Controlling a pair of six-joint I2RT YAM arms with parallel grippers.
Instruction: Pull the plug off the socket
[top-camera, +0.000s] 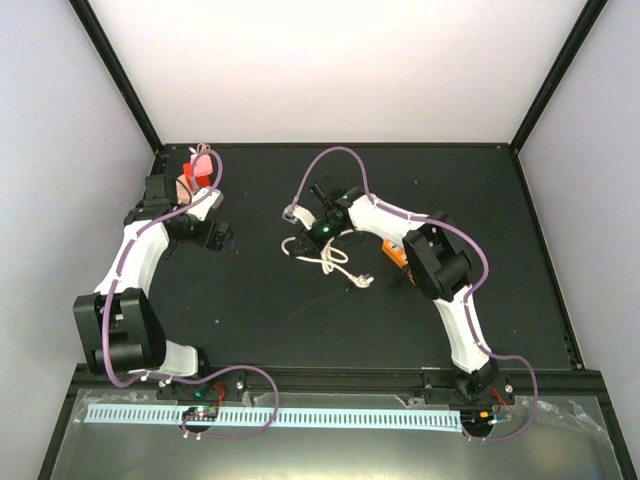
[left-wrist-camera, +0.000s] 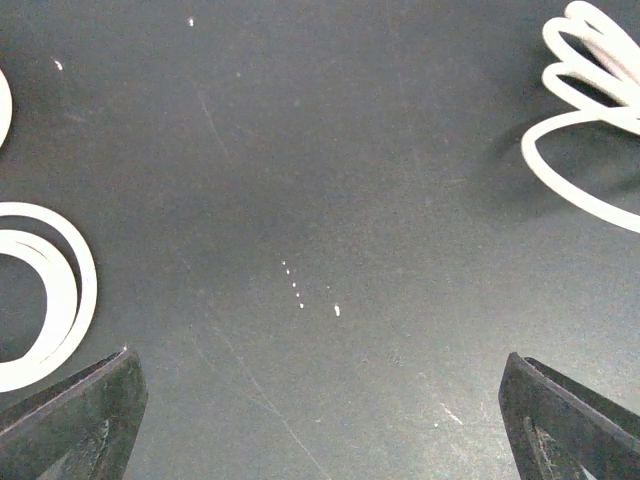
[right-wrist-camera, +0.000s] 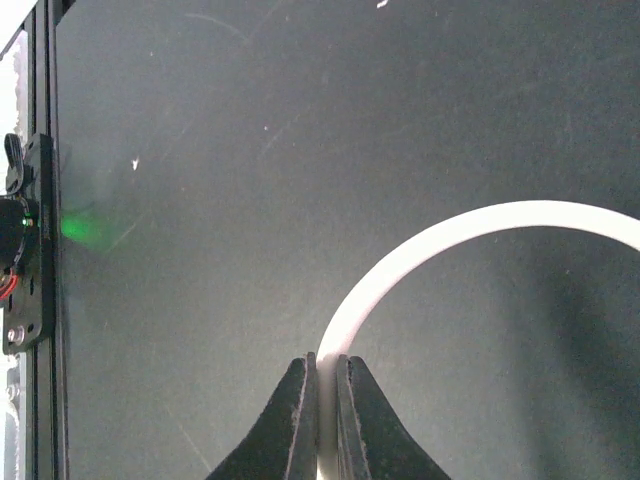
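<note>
The white cable (top-camera: 325, 262) lies in loose loops mid-tabletop (top-camera: 250, 320), with an orange block (top-camera: 395, 250) just to its right. The right tool (right-wrist-camera: 320, 362) is pressed together, pinching that cable. Farther left, the left tool (left-wrist-camera: 318, 370) hangs spread wide above bare tabletop. The plug is visible at the cable's end.

The right arm (top-camera: 455, 290) reaches mid-table, right gripper (top-camera: 298, 244) down at the coiled white cable (top-camera: 335, 265); left arm (top-camera: 140, 255) stretches toward the far-left corner.
</note>
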